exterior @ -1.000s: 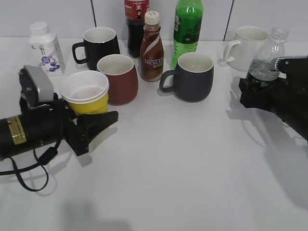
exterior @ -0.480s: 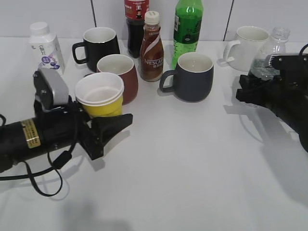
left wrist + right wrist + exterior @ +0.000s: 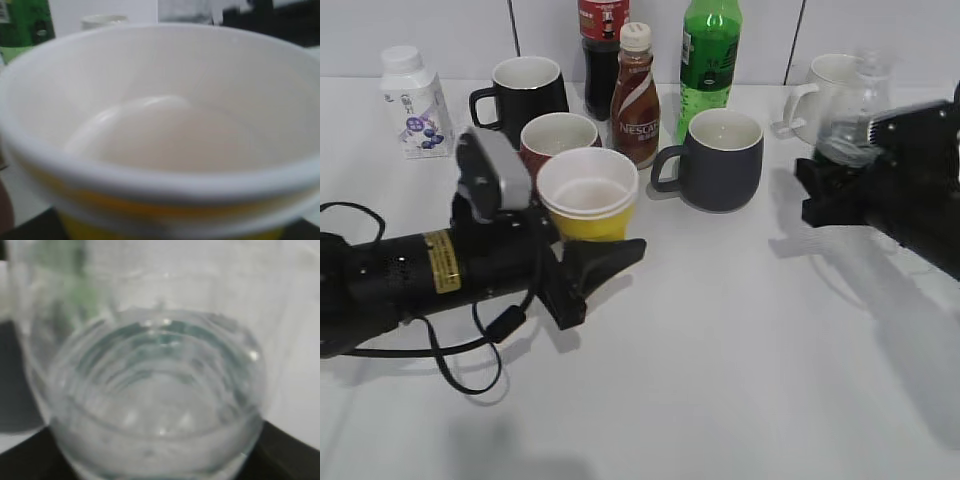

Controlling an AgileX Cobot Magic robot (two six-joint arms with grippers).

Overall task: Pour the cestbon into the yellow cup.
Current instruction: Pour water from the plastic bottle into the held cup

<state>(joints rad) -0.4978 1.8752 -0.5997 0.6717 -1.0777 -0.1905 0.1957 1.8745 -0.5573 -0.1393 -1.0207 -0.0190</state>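
Exterior view shows the cestbon (image 3: 855, 115) clamped upright in my right end effector (image 3: 835, 185), at the right of the worktop (image 3: 720, 330), in front of a white mug (image 3: 820, 85). It is a thin clear plastic bottle, capped and partly full of water, so I judge it light, easily crushed and prone to slosh; holding it low on the body near the label seems safest. My left end effector (image 3: 590, 262) is closed around the yellow cup (image 3: 588, 195), a flimsy disposable thing, empty in the left wrist view, well apart from the bottle. Behind it stand a red mug (image 3: 555, 135), a Nescafe bottle (image 3: 635, 100) and a dark grey mug (image 3: 720, 160).
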